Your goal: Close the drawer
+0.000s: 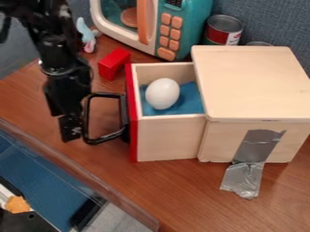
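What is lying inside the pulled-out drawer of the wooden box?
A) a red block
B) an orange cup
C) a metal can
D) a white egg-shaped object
D: the white egg-shaped object rests on the blue lining inside the open drawer.

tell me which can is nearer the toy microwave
The red-labelled can, just right of the microwave; the other is farther right, mostly hidden behind the wooden box.
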Controlling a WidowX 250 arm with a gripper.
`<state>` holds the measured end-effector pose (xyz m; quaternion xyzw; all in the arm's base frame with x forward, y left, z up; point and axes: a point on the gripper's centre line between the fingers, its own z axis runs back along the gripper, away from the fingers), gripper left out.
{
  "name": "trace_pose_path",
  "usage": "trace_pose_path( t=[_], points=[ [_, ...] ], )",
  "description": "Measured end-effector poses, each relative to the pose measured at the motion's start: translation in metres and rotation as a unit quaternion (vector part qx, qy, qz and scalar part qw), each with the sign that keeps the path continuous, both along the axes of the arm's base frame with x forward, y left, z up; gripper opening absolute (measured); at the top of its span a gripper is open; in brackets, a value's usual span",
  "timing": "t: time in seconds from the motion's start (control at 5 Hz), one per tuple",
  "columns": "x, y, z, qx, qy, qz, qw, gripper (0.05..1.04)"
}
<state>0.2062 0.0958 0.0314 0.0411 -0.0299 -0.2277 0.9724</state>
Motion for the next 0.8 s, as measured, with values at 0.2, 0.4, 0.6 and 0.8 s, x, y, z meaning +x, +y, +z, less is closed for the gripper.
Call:
trace_pose_path(
  t=[0.2, 0.4, 0.6, 0.8],
  points=[
    [0.006, -0.012, -0.003, 0.0, -0.002, -0.005, 1.0, 1.001],
    [0.016, -0.022, -0.013, -0.004, -0.002, -0.005, 1.0, 1.0],
    [0.031, -0.028, -0.019, -0.005, -0.003, -0.003, 1.0, 1.001],
    [0.042, -0.03, -0.021, -0.005, -0.006, 0.001, 1.0, 1.001]
  ],
)
